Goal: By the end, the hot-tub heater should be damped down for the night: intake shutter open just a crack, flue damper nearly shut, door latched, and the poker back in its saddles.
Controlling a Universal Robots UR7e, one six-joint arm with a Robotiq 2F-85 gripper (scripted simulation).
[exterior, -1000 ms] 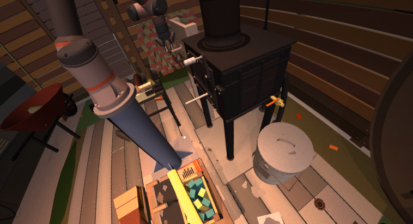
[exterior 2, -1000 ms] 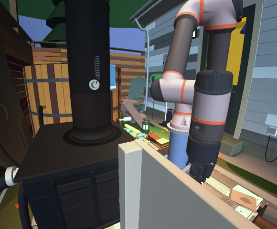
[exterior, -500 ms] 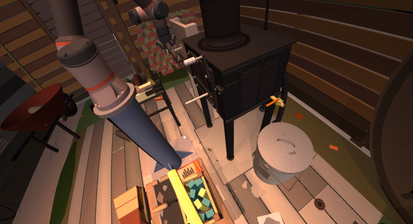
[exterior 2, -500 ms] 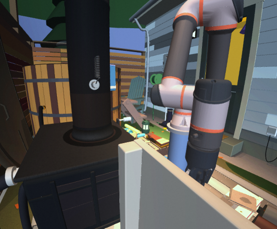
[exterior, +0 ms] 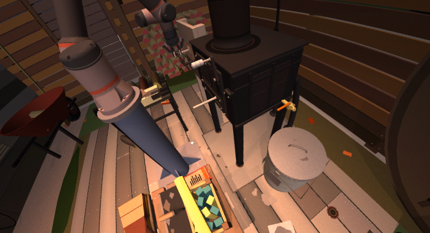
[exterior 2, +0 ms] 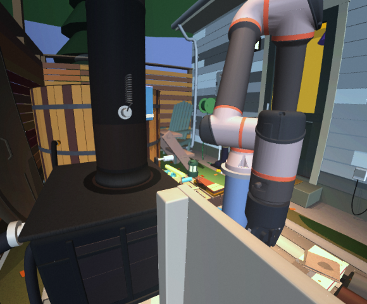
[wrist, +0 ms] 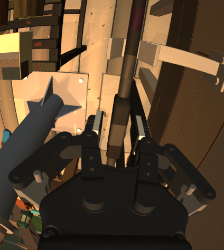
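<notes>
The poker [wrist: 124, 87] hangs upright beside the heater, its banded handle between the fingers of my gripper [wrist: 117, 125], which stands open around it and holds nothing. Its shaft passes through a pale saddle bracket [wrist: 145, 52] fixed to the heater's side. The black heater [exterior: 249, 69] stands on legs, with the flue pipe [exterior 2: 116, 88] rising from its top and a round damper knob [exterior 2: 125, 112] with a spring handle on the pipe. A white door handle [exterior: 198, 63] sticks out from the heater's front, just below and right of my gripper [exterior: 177, 50] in the side camera.
A lidded metal bin [exterior: 293, 158] stands on the floor right of the heater's legs. A crate of blocks [exterior: 198, 201] sits by the arm's base. A red bowl stand [exterior: 39, 114] is to the left. A pale panel [exterior 2: 216, 248] hides my gripper from the second side camera.
</notes>
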